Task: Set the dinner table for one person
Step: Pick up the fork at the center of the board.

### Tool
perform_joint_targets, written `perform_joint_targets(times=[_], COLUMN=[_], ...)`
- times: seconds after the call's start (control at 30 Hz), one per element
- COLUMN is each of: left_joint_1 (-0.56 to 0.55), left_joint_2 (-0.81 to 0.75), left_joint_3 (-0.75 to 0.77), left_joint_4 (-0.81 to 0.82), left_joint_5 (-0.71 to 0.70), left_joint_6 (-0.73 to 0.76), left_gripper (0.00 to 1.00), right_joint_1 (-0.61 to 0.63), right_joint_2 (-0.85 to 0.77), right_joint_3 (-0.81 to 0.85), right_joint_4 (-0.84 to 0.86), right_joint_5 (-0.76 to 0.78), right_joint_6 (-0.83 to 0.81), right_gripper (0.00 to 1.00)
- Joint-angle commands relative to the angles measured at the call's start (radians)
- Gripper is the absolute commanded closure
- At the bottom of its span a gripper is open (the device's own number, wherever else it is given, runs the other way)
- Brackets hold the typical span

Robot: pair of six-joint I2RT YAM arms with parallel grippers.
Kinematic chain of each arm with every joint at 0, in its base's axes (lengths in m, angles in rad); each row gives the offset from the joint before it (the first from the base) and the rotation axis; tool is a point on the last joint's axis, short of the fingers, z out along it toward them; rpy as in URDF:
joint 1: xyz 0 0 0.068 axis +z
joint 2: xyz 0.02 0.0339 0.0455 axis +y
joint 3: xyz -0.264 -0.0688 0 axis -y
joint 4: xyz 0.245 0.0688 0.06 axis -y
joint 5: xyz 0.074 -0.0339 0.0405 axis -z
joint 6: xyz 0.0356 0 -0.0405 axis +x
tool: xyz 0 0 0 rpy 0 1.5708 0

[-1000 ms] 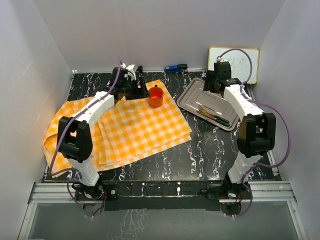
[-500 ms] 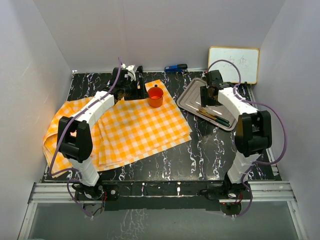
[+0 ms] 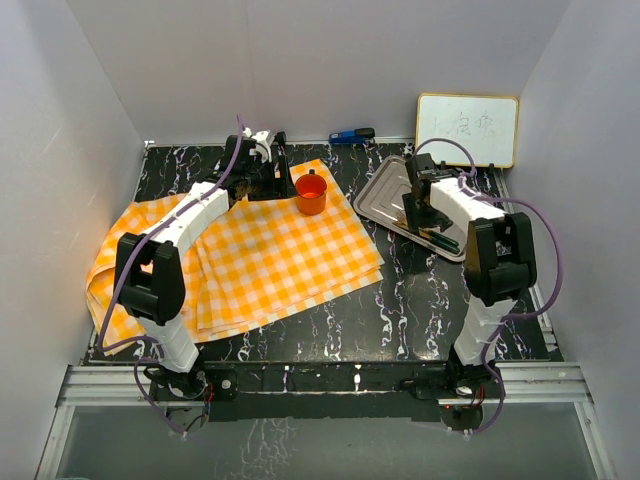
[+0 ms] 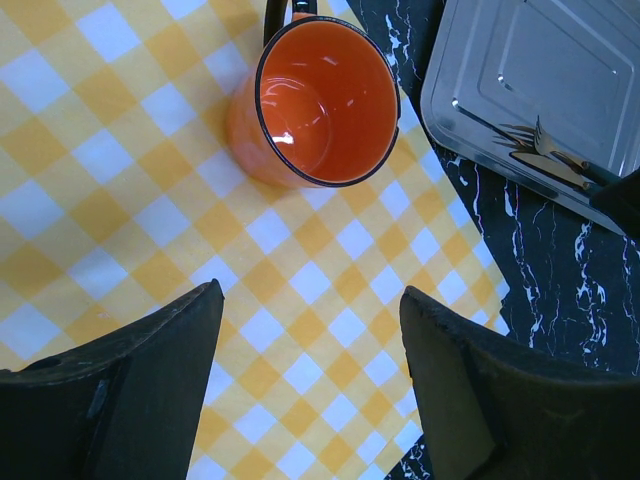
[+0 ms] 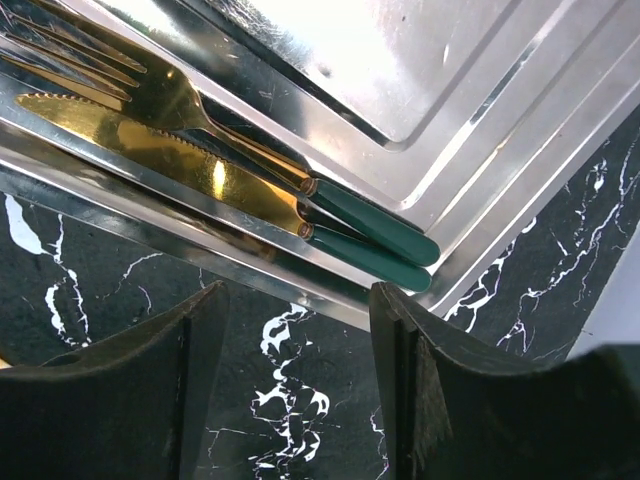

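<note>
Over the steel tray (image 3: 385, 195), you will find that the right gripper (image 5: 295, 400) has come in from the far right corner, where it stood a second ago. It is now at the near long edge, where the cutlery lies. The whiteboard (image 3: 467, 128) behind it, partly covered then, is now in full view. The left arm, mug (image 4: 315, 100) and cloth (image 3: 260, 250) have not shifted.

Right arm: folded back tightly, elbow raised, wrist pointing down at the tray. Its jaws stand apart with nothing between them; under them you see the tray's rim and black tabletop.

Left arm: stretched forward across the cloth. The left gripper (image 4: 310, 400) is well above the checks, jaws wide and empty. The orange mug stands upright on the cloth just beyond the fingertips, untouched.

The dinner table (image 3: 420, 300), black with white veining, carries everything. The cloth covers its left half and the tray sits at the far right. A fork (image 5: 150, 90) and a knife (image 5: 150, 148) lie side by side in the tray along its near edge, with gold ends and green handles close together. A blue object (image 3: 352, 134) lies at the table's far edge, between mug and whiteboard; you cannot tell what it is.
</note>
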Motion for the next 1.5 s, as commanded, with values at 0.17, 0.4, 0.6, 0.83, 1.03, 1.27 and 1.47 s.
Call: perform_joint_targets(times=[0.17, 0.4, 0.6, 0.83, 1.03, 1.27, 1.47], left_joint_1=[0.002, 0.002, 0.002, 0.002, 0.002, 0.002, 0.003], left_joint_2=[-0.055, -0.043, -0.032, -0.021, -0.006, 0.002, 0.01], left_joint_3=[-0.016, -0.016, -0.011, 0.0, 0.016, 0.02, 0.023], left_joint_4=[-0.017, -0.019, -0.029, -0.036, -0.048, -0.048, -0.057], left_joint_5=[-0.009, -0.02, -0.039, -0.053, -0.056, -0.064, -0.065], left_joint_6=[0.021, 0.029, 0.038, 0.046, 0.049, 0.052, 0.054], left_gripper=[0.29, 0.29, 0.29, 0.29, 0.29, 0.29, 0.29], right_joint_1=[-0.004, -0.004, -0.005, -0.005, -0.006, -0.005, -0.005], right_joint_2=[0.039, 0.077, 0.141, 0.232, 0.284, 0.301, 0.37], right_joint_3=[-0.025, -0.014, 0.047, 0.135, 0.149, 0.145, 0.21], right_joint_4=[0.053, 0.114, 0.167, 0.192, 0.227, 0.294, 0.272], right_joint_5=[-0.007, 0.02, 0.084, 0.086, 0.04, -0.069, -0.14], right_joint_6=[-0.023, -0.032, -0.046, -0.067, -0.069, -0.038, -0.028], right_gripper=[0.44, 0.43, 0.42, 0.42, 0.42, 0.45, 0.58])
